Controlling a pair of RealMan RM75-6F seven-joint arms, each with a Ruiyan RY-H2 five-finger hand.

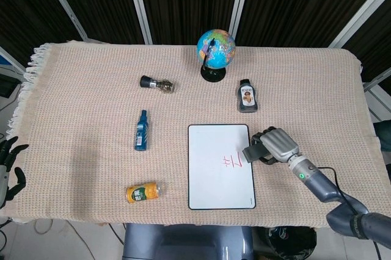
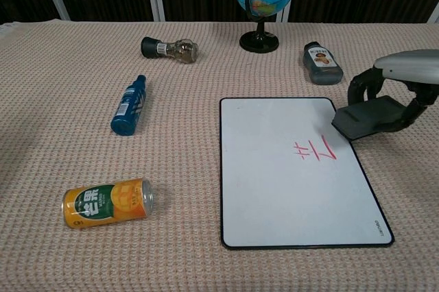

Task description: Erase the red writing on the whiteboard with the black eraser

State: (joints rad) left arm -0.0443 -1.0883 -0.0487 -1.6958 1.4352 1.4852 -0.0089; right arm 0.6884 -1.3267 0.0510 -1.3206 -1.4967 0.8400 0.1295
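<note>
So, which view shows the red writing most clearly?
The chest view: the writing is larger there and its strokes are distinct. In the head view it is small, beside the eraser.

Table cloth (image 1: 85,132): coarse woven beige fabric, matt, fringed edge. Whiteboard (image 2: 274,189): smooth glossy white face, dark rim. Eraser (image 2: 367,117): matt dark plastic. Can (image 2: 106,203): shiny printed metal. Globe (image 1: 215,48): glossy sphere, black stand.

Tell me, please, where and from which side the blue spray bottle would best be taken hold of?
Grip the blue spray bottle across its wide lower body, coming from above. It lies flat on the cloth, cap pointing away from the robot, with both long sides clear for fingers.
</note>
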